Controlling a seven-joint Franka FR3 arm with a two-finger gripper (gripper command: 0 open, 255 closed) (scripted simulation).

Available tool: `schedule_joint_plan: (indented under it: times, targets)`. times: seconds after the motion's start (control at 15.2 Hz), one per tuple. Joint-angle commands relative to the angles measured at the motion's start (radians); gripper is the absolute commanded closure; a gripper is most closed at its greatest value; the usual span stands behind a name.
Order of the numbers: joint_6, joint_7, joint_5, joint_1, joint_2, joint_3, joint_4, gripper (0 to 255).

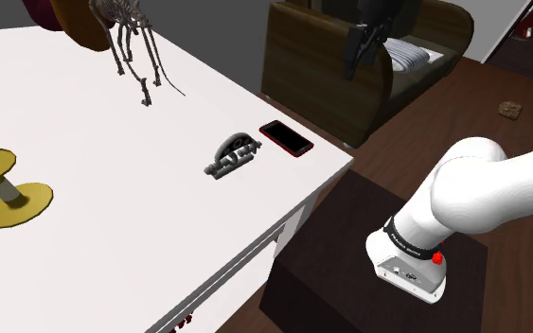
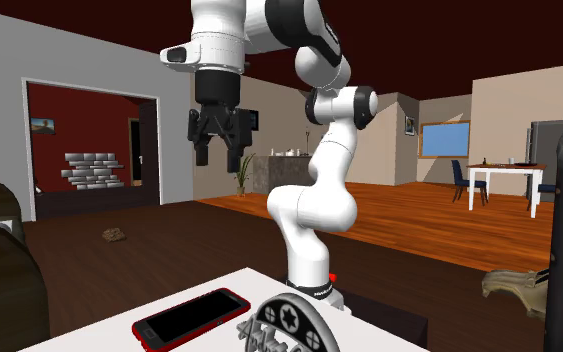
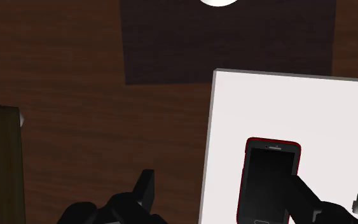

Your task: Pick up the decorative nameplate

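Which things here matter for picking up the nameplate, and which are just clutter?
For the job:
- grey nameplate on the white table
- pincer, open

Lying about:
- red-edged phone beside the nameplate
- yellow stand
- skeleton-like ornament
- dark sofa

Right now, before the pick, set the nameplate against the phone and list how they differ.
The phone is a flat black slab with a red rim; the nameplate is grey, raised and ornate. The phone lies nearer the edge of the white table; the nameplate sits further in. Both rest on it, side by side.
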State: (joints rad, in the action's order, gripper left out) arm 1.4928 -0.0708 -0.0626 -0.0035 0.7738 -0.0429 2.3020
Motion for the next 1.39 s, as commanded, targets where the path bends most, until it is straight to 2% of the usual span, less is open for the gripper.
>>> schedule_joint_plan:
  times: [0.0, 0.59, 1.32]
  targets:
    - [0.0, 0.0, 0.0, 0.0, 0.0, 0.0, 0.0, 0]
    - [0.161, 0.347, -0.014, 0.163, -0.284, -0.012, -0.108, 0]
    - [0.285, 0.744, -0.012, 0.336, -0.527, -0.09, -0.214, 0]
